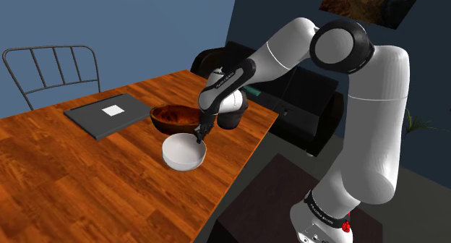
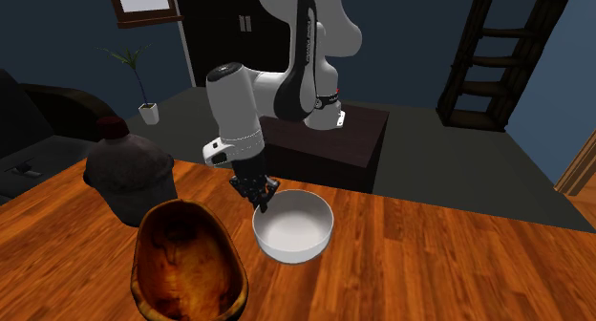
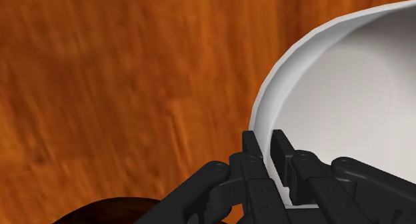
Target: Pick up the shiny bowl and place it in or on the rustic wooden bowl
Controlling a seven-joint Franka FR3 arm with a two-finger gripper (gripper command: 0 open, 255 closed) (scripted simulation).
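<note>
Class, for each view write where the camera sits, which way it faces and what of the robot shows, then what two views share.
Shoulder view: beside and behind the stand, looking down over the table; whole arm, reaching to the white bowl.
Second exterior view: across the table, facing the arm; arm and gripper show beyond the wooden bowl.
Wrist view: on the hand, looking along the fingers, which clasp the white bowl's rim.
Shared: both exterior views show both bowls.

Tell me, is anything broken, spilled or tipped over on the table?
Nothing stands out. The round white bowl and the brown wooden bowl both stand upright, unspilled; the black gripper clasps the white bowl's rim.
</note>
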